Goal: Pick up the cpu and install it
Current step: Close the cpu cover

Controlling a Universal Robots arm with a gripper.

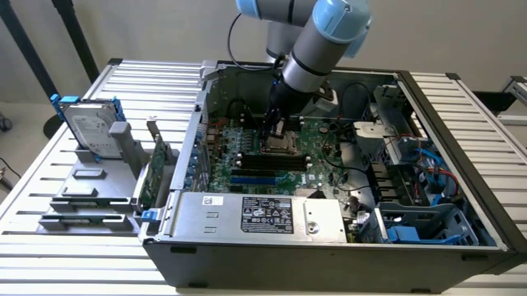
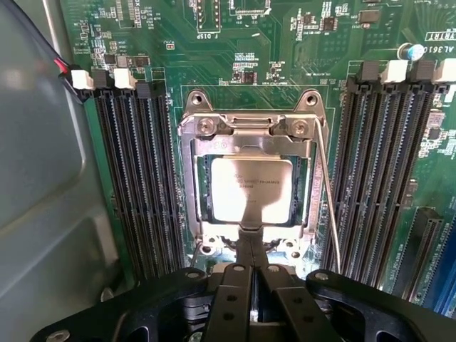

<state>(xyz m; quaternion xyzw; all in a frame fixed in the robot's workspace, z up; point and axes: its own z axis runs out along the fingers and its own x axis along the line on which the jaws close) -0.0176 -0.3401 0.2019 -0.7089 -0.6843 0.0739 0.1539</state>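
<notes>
Gripper [image 2: 251, 226] is clenched, fingers pressed together, tips set at the edge of the cpu [image 2: 251, 185]. Cpu is laid flat inside the metal socket frame [image 2: 249, 127] on the motherboard [image 2: 214, 43], between two banks of RAM slots [image 2: 135, 178]. Wire lever [image 2: 326, 199] is run along one frame side.

Just one small flat square chip with a dull silver metal top [image 2: 251, 187], faintly printed with dark lettering. Lies flat and level, squared to the open steel-framed socket [image 2: 249, 130] around it. Sits on the green circuit board [image 2: 214, 43], midway between two banks of black slots [image 2: 135, 178].
</notes>
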